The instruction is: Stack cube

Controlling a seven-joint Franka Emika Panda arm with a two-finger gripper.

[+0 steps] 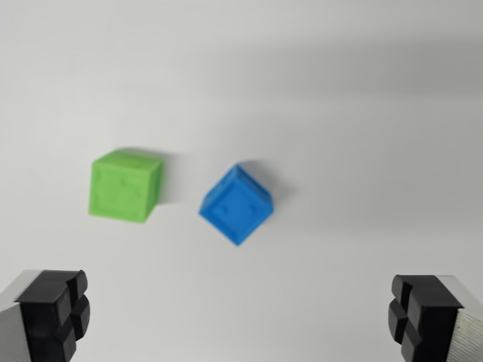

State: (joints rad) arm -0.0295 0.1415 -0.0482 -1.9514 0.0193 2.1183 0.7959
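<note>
Cubes first: on the plain white tabletop (339, 98) you have a bright green plastic cube (124, 187) at the left and a blue plastic cube (236, 204) just to its right, near each other but not touching, neither yet stacked. The green one sits roughly square to the view; the blue one is turned about a corner, so its faces run diagonally. Both show faint recessed marks on top, though the picture is soft. Your gripper (240, 317) is spread wide and holds nothing, its black fingertips (54, 313) at the near edge. The blue cube lies almost straight ahead between them, so I judge it the easier pick, given a wrist turn to meet its faces.
</note>
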